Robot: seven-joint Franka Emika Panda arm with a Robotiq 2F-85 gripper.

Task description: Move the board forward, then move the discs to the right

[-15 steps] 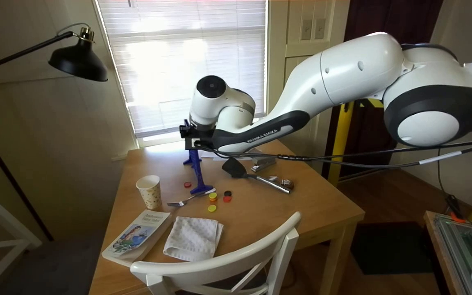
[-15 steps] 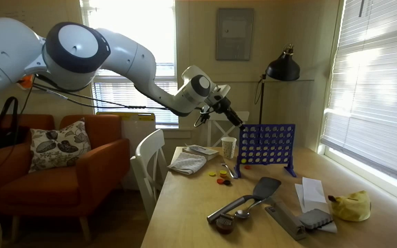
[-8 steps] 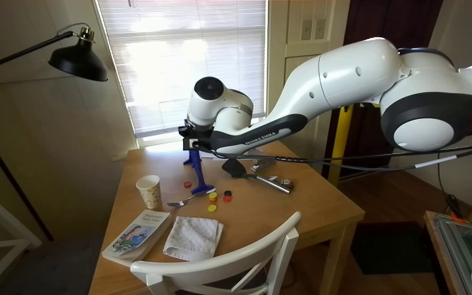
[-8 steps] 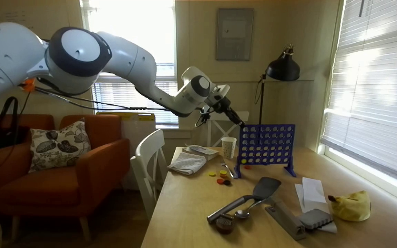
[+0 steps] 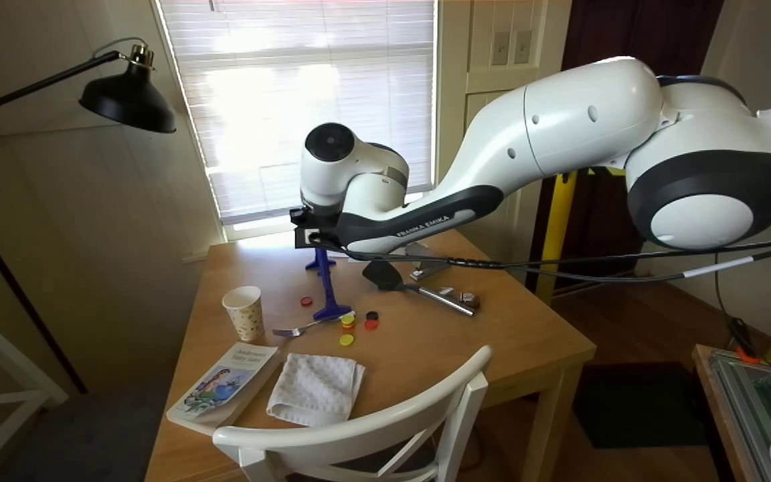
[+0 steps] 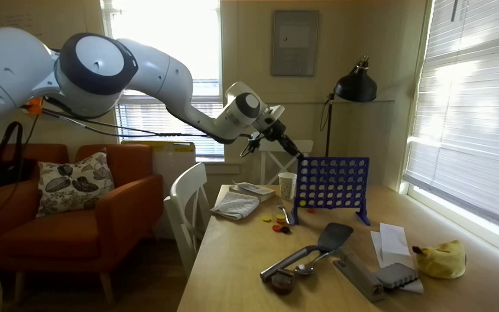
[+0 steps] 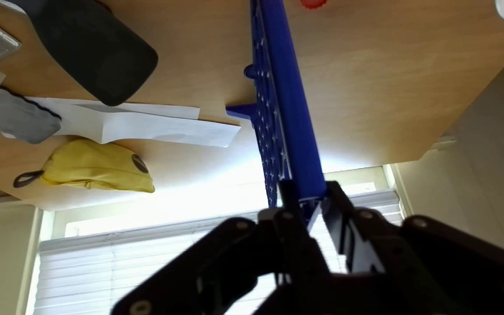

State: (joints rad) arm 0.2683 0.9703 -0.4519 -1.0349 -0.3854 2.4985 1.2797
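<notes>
The blue board (image 6: 336,175) stands upright on its feet in both exterior views, a yellow piece showing in its bottom corner hole. My gripper (image 7: 309,190) is shut on its upper end corner, one finger against each side of the top rail (image 7: 293,96). On the table near the held end lie the discs: a yellow disc (image 6: 266,219), a yellow one (image 6: 280,216) stacked on orange, a red disc (image 6: 277,228) and a black disc (image 6: 285,230). Another red disc (image 5: 306,301) rests on the board's far side, by the cup.
A fork (image 5: 298,331) reaches the board's near foot. Close by are a paper cup (image 5: 245,314), a book (image 5: 225,385) and a folded cloth (image 5: 318,388). A spatula (image 6: 334,236), stapler (image 6: 360,277), papers (image 6: 394,245) and yellow pouch (image 6: 442,260) lie on the grid side.
My gripper's fingers have closed on the board's corner. Board and gripper have together slid slightly toward the chair side of the table, and the foot covers more of the fork's end.
</notes>
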